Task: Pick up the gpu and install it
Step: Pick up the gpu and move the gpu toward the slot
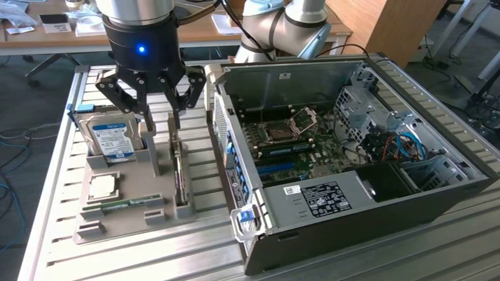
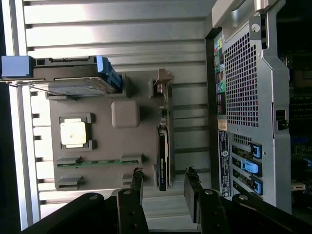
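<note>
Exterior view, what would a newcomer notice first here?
The open computer case dominates the exterior view's right, its motherboard exposed. Beside it, the tool hangs open above the gpu, which stands on edge in a grey holder, next to a blue-labelled hard drive.

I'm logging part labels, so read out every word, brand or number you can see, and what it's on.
No text can be quoted; all print is too small or blurred.
Hard drive label: unreadable.
Black label on the computer case: unreadable.
White sticker beside it: unreadable.
Rear-panel stickers: unreadable.
gpu: nothing legible.
</note>
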Motion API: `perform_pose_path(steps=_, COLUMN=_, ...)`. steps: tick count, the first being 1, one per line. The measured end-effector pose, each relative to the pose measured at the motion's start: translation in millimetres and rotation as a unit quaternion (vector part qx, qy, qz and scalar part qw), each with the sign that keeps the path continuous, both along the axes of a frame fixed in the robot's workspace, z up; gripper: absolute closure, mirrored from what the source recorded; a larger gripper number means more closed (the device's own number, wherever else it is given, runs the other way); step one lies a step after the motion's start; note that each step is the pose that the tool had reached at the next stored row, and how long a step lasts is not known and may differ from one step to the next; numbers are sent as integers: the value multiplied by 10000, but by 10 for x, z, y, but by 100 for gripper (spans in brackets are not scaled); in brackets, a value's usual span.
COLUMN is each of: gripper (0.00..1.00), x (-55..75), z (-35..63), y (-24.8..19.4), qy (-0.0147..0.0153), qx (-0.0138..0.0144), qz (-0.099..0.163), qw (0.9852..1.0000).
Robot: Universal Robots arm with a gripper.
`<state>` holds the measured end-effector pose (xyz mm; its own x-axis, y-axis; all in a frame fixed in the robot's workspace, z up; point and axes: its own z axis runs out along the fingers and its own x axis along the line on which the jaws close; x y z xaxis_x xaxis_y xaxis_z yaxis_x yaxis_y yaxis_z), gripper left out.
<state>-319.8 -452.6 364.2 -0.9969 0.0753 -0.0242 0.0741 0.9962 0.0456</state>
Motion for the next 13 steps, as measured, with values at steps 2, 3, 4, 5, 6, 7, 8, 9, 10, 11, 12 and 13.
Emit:
perform_pose_path(steps=2, gripper=53, x=1, z=-6, y=0, qy=-1, qx=0, qz=0, qw=10000)
perform_pose_path(steps=3, gripper=53, x=0, z=-12, y=0, qy=-1, qx=0, qz=0, qw=10000)
perform_pose_path(steps=4, gripper=53, x=0, z=-22, y=-1, qy=-1, qx=-1, qz=0, qw=10000)
perform_pose_path(steps=5, gripper=53, x=0, z=-34, y=0, qy=-1, qx=-1, qz=0, qw=10000)
perform_pose_path(steps=6, gripper=53, x=0, z=-47, y=0, qy=0, qx=-1, qz=0, qw=10000)
perform_pose_path(steps=7, gripper=53, x=0, z=-60, y=0, qy=-1, qx=-1, qz=0, qw=10000)
perform_pose_path(steps=8, gripper=53, x=0, z=-70, y=0, qy=0, qx=-1, qz=0, qw=10000)
perform_pose_path(steps=9, gripper=53, x=0, z=-73, y=0, qy=0, qx=-1, qz=0, qw=10000)
perform_pose_path(steps=10, gripper=53, x=0, z=-73, y=0, qy=0, qx=-2, qz=0, qw=10000)
perform_pose_path(steps=11, gripper=53, x=0, z=-73, y=0, qy=1, qx=-2, qz=0, qw=10000)
perform_pose_path(steps=12, gripper=53, x=0, z=-73, y=0, qy=1, qx=-2, qz=0, qw=10000)
perform_pose_path(steps=13, gripper=53, x=0, z=-76, y=0, qy=0, qx=-1, qz=0, qw=10000)
